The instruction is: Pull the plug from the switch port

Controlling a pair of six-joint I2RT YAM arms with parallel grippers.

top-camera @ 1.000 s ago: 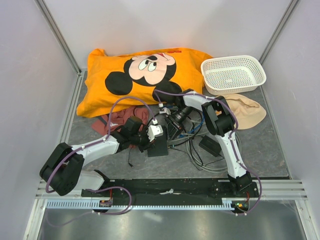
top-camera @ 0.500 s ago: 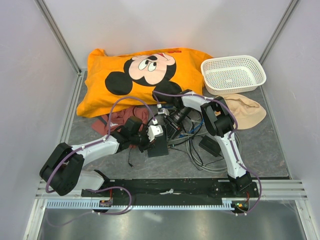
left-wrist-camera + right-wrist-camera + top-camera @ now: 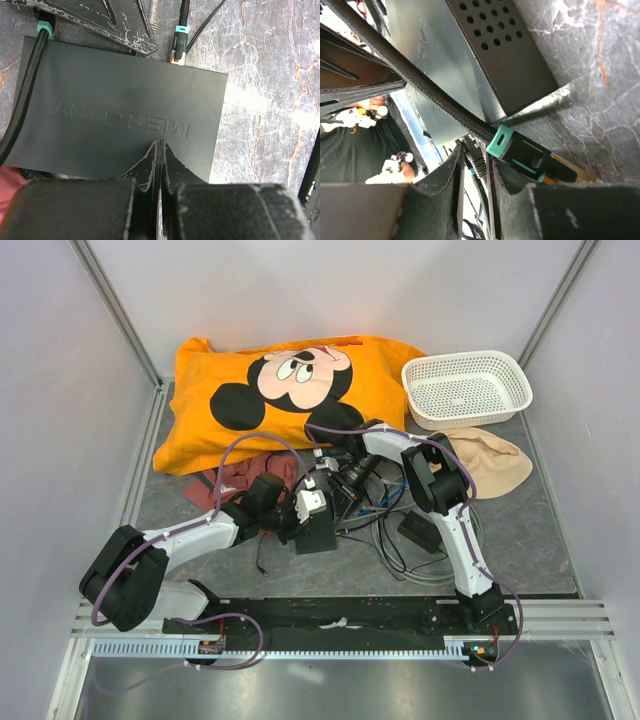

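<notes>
**Robot arms at a flat dark grey rectangular box (image 3: 120,100) on a marbled table (image 3: 260,100).**
The left gripper (image 3: 159,150), fingers together, rests on the box's top. The right gripper's (image 3: 477,156) jaws flank a small grey plug (image 3: 476,167) at the box's edge, grip uncertain. The switch port is hidden.

Overhead view from behind, wrist views close, sharing dark box (image 3: 120,110)

Smooth, matt dark grey switch (image 3: 120,115), probably metal. Faintly glossy, marbled table (image 3: 270,100). Black braided cable (image 3: 420,84) ending in a teal and black plastic plug (image 3: 520,152). White plastic lattice basket (image 3: 470,416). Soft orange cloth (image 3: 195,380).
</notes>
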